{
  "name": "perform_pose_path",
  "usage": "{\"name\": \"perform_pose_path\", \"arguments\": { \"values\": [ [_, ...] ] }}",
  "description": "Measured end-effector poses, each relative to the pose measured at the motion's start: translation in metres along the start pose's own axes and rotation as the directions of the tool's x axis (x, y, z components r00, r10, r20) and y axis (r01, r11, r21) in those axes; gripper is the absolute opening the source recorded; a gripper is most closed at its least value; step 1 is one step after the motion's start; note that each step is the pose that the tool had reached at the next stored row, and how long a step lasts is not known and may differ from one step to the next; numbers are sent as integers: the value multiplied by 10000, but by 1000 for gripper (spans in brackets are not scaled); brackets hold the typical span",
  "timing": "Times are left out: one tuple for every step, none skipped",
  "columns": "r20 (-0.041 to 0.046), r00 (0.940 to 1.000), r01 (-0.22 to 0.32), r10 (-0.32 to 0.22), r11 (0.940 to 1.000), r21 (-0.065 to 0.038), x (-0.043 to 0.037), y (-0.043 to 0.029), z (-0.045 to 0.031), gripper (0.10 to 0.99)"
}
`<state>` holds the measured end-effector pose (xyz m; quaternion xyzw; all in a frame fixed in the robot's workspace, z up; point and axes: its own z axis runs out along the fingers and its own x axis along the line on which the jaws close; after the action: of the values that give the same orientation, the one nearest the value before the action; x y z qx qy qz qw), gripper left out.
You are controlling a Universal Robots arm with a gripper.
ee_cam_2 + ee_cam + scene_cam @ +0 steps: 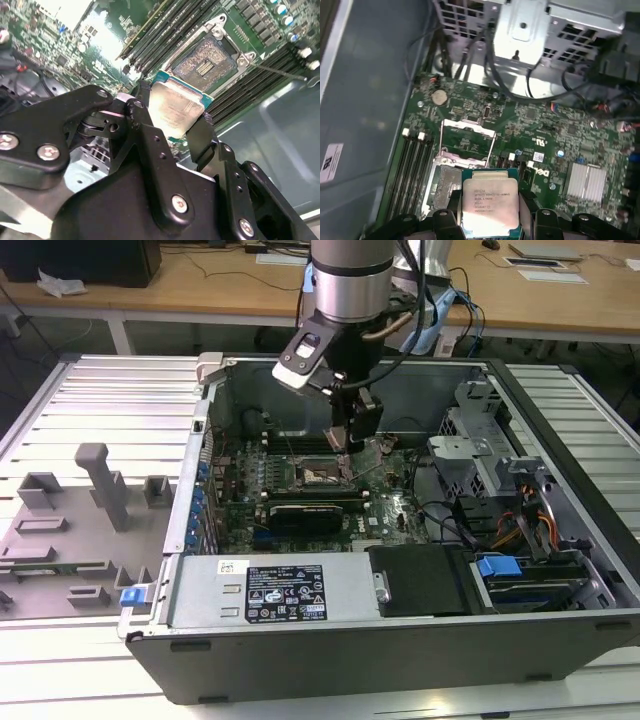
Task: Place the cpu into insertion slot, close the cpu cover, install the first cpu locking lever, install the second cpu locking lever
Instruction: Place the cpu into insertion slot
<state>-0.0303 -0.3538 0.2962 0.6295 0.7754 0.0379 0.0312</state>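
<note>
- Grips the cpu [177, 107] [490, 205] by two opposite edges in the tool [350, 440] [172, 117] [490, 206], fingers narrowed onto it in both wrist views.
- Hangs near the insertion slot [322, 475] [205, 62] [445, 187], apart from it, with the pin field bare.
- Shows the cpu cover [469, 126] tilted up open beside the slot.
- Works inside an open computer case [400, 660] lying near the middle of a pale slatted metal bench [100, 400].
- Carries grey fixture blocks [100, 485] towards the bench's edge at the exterior view's left.
- Backs onto wooden desks [200, 285] beyond the bench's far edge.
</note>
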Motion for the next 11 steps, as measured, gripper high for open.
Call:
{"name": "perform_pose_path", "arguments": {
  "values": [
    [17,9998,-174,174,9998,0,0,0,2,541],
    [59,9982,-592,592,9982,-1,0,-1,7,541],
    [84,9963,-853,853,9964,-3,0,-1,12,541],
    [103,9946,-1032,1032,9947,-4,0,-2,17,541],
    [124,9919,-1263,1263,9920,-7,1,-7,37,541],
    [126,9917,-1279,1279,9918,-7,4,-14,49,541],
    [126,9917,-1282,1282,9918,-8,7,-25,62,541],
    [127,9917,-1281,1281,9918,-10,14,-45,85,541],
    [128,9917,-1281,1281,9918,-21,18,-61,101,541],
    [129,9917,-1281,1281,9918,-31,22,-76,113,541],
    [131,9917,-1279,1280,9918,-73,29,-104,138,541]
  ]
}}
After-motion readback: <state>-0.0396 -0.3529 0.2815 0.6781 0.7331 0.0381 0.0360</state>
